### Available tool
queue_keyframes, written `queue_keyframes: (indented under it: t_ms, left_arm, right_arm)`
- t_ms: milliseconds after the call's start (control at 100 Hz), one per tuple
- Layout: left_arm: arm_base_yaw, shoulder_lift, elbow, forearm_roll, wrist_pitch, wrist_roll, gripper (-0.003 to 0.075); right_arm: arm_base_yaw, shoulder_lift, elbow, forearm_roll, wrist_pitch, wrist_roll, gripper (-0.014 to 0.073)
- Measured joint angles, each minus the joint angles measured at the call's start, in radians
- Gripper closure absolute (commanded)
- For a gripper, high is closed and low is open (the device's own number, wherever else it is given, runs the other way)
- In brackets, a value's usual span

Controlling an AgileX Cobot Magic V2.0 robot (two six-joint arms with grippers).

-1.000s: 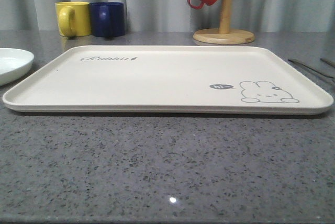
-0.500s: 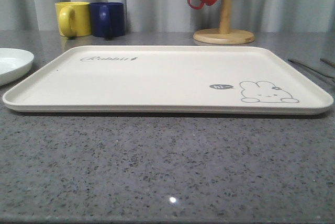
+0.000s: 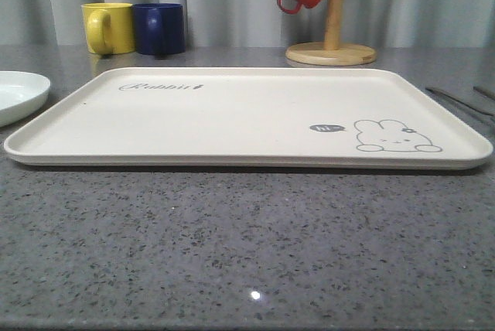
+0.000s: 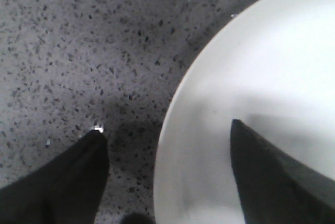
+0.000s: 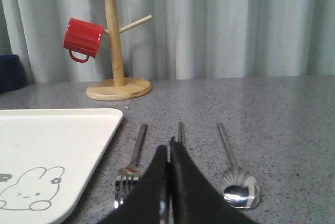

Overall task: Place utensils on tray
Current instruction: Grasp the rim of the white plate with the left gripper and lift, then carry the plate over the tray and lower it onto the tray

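On the grey speckled counter (image 3: 247,254) the cream rabbit tray (image 3: 232,114) lies bare, nothing yet set on it. The white plate (image 3: 17,95) sits just off its left edge, and in the left wrist view the left gripper (image 4: 165,145) straddles the plate's rim (image 4: 172,109), fingers spread wide, one finger (image 4: 73,177) over the counter and the other (image 4: 272,177) over the plate's inside; whether either touches I cannot tell. To the tray's right, the right wrist view shows the fork (image 5: 131,164), the knife (image 5: 180,132) and the spoon (image 5: 235,174) lying side by side on the counter, handles pointing away toward the wooden mug stand (image 5: 118,72) with its red mug (image 5: 82,40). The right gripper (image 5: 168,182) is pressed closed, empty, fingertips together in line with the knife.

The step in hand looks like taking the plate. To do it well, the left fingers should come down so the rim sits deep between them, close squarely rather than at the tips, then lift enough to clear the tray's raised edge before carrying it across and setting it flat, leaving room on the right side for the cutlery
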Motion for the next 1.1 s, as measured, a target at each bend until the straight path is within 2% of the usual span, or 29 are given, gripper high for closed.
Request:
queue_keyframes:
  t_ms: [190,410,570,700,970,1100]
  left_arm:
    - [0.000,0.010,-0.001,-0.010,-0.015,0.016,0.0737]
    - [0.012,0.008,-0.002,-0.035,-0.014,0.046,0.0737]
    - [0.052,-0.014,0.000,-0.158,0.006,0.129,0.0737]
    - [0.081,-0.066,-0.002,-0.239,0.014,0.184,0.0737]
    - [0.089,-0.192,-0.042,-0.269,0.048,0.210,0.0737]
    - [0.089,-0.237,-0.060,-0.347,0.065,0.251,0.0738]
  right_arm:
    - [0.000,0.000,0.000,0.000,0.000,0.000,0.0662]
    - [0.000,0.000,0.000,0.000,0.000,0.000,0.0662]
    - [0.000,0.000,0.000,0.000,0.000,0.000,0.0662]
    - [0.000,0.000,0.000,0.000,0.000,0.000,0.0662]
    - [0.000,0.000,0.000,0.000,0.000,0.000,0.0662]
    - [0.000,0.000,0.000,0.000,0.000,0.000,0.0662]
